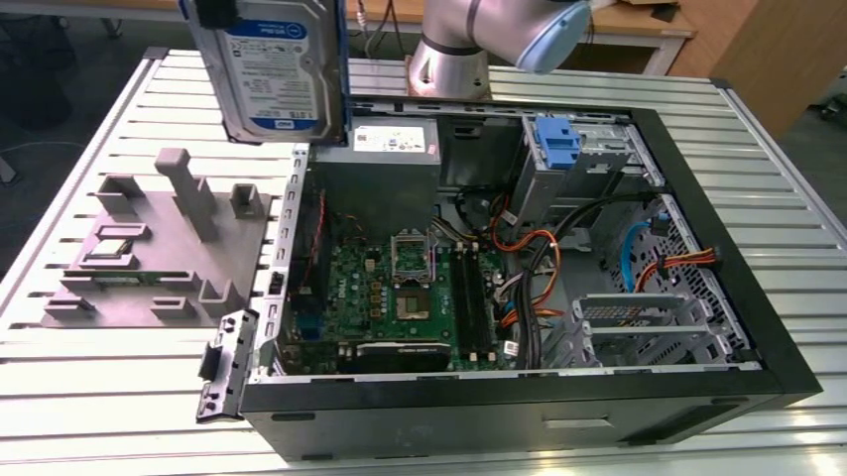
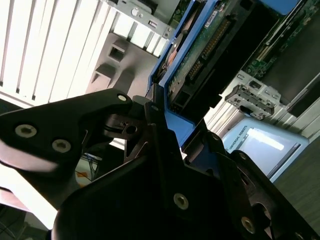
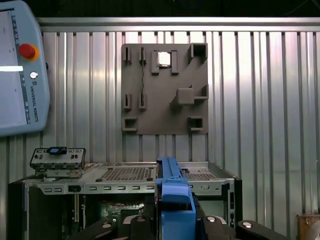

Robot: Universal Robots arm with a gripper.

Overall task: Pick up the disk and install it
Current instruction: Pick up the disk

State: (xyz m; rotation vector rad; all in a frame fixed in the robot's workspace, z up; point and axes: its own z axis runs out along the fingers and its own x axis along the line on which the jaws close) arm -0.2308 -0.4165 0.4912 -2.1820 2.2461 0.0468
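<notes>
One disk [image 1: 278, 74] is hanging upright above the case [image 1: 530, 412] edge, with the gripper [image 3: 175, 222] clamping its blue carrier [image 3: 175, 197]. It is looking stiff, fairly heavy and shock-sensitive; the carrier sides are seeming the safest hold.

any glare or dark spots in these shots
Second wrist view: table slats washed out white, gripper holding the disk nearly black. Exterior view: glare on the table along the picture's lower edge. First wrist view: even light, glowing screen.
</notes>
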